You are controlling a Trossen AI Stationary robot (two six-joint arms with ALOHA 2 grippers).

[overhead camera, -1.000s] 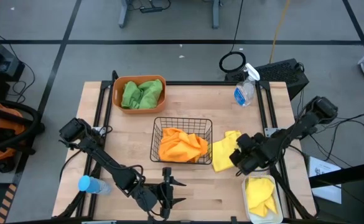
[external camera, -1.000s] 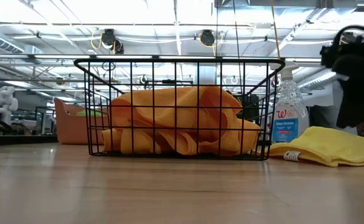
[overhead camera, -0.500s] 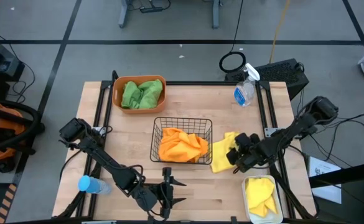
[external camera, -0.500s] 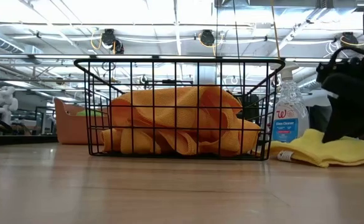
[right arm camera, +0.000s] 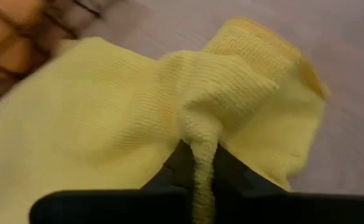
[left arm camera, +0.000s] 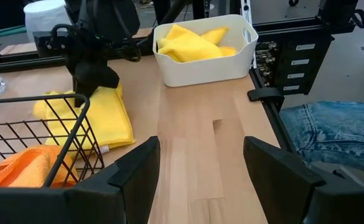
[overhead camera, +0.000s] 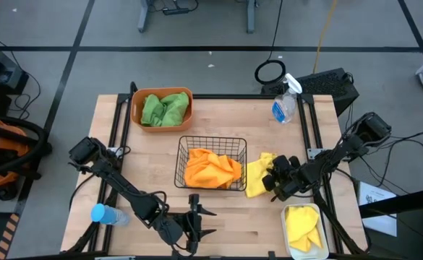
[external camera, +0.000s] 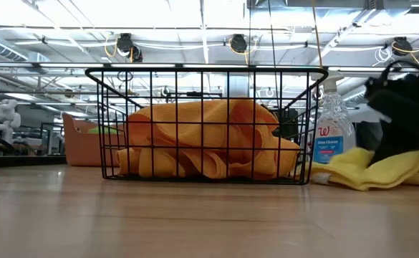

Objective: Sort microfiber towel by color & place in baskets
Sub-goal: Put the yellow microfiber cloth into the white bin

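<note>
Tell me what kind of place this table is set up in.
Probably a robotics lab or workshop in an industrial hall: the low view shows bright ceiling light strips overhead, and the high view shows cables across a grey floor marked with dark lines.

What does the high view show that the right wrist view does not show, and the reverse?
Only the high view shows the orange tub with green towels, the wire basket with orange towels, the white bin holding a yellow towel, the spray bottle, and the left gripper waiting open at the near edge.

Only the right wrist view shows the right gripper pinching a raised fold.

Both show the loose yellow towel beside the basket.
</note>
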